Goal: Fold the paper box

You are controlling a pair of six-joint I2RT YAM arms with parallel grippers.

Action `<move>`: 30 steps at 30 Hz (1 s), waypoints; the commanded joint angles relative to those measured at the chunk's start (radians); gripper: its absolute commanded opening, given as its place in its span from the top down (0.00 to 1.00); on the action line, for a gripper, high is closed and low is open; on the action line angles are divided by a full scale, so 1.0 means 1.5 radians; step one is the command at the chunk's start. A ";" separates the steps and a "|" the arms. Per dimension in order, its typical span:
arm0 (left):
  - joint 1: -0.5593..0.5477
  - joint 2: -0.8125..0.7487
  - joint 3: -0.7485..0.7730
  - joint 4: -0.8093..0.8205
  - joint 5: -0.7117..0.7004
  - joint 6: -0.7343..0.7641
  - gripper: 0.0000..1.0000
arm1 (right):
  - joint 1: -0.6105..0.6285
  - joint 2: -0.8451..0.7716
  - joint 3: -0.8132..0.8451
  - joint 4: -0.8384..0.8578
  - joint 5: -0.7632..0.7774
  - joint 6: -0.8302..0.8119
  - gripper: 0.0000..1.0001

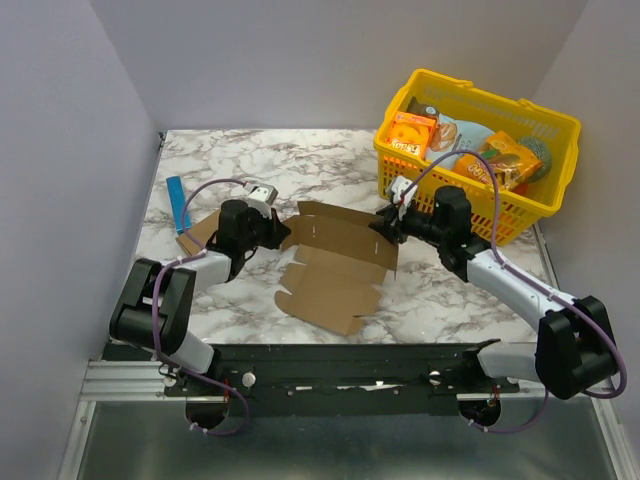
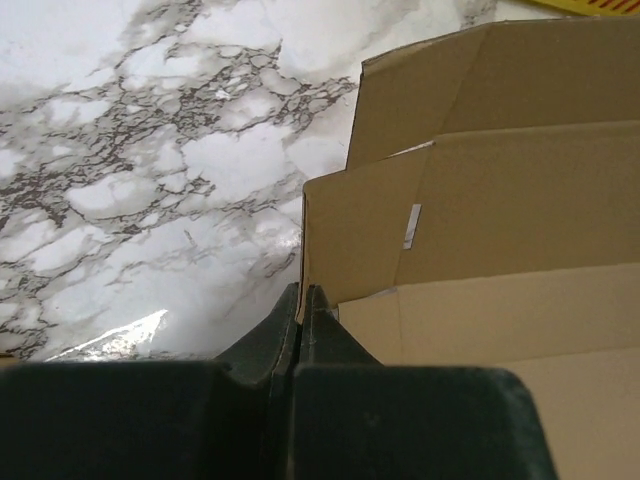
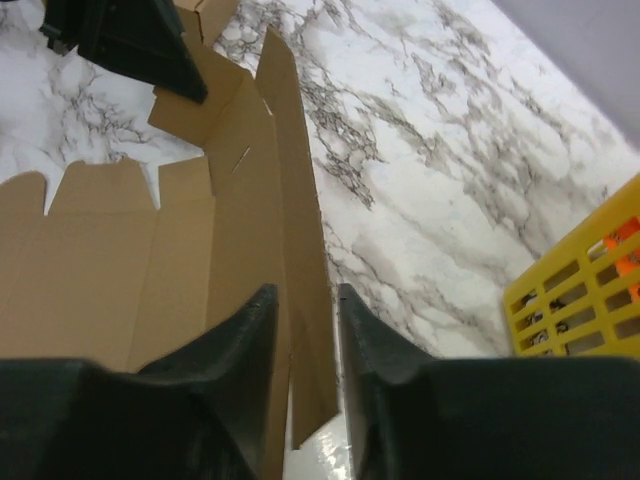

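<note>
Marbled table, grey walls; left pincer tight on paper box, right pincer ajar.

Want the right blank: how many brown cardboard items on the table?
2: the paper box mid-table; a small carton at left, partly hidden by the left arm.
</note>
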 commanded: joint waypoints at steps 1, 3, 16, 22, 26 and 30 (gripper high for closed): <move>-0.007 -0.033 -0.021 0.046 0.073 0.039 1.00 | -0.004 -0.029 0.050 -0.071 0.081 -0.008 0.43; -0.027 -0.038 -0.014 0.023 0.083 0.062 1.00 | -0.003 -0.037 0.078 -0.084 0.122 0.002 0.36; -0.143 -0.128 -0.047 -0.009 -0.057 0.151 1.00 | -0.003 0.007 0.275 -0.349 0.292 0.469 0.32; -0.185 -0.150 -0.067 0.008 -0.113 0.179 1.00 | -0.002 -0.058 0.182 -0.286 0.292 0.718 0.34; -0.213 -0.165 -0.085 0.025 -0.168 0.189 1.00 | -0.002 -0.071 0.156 -0.312 0.283 0.841 0.34; -0.249 -0.180 -0.111 0.068 -0.247 0.204 1.00 | 0.000 -0.075 0.128 -0.362 0.298 0.993 0.34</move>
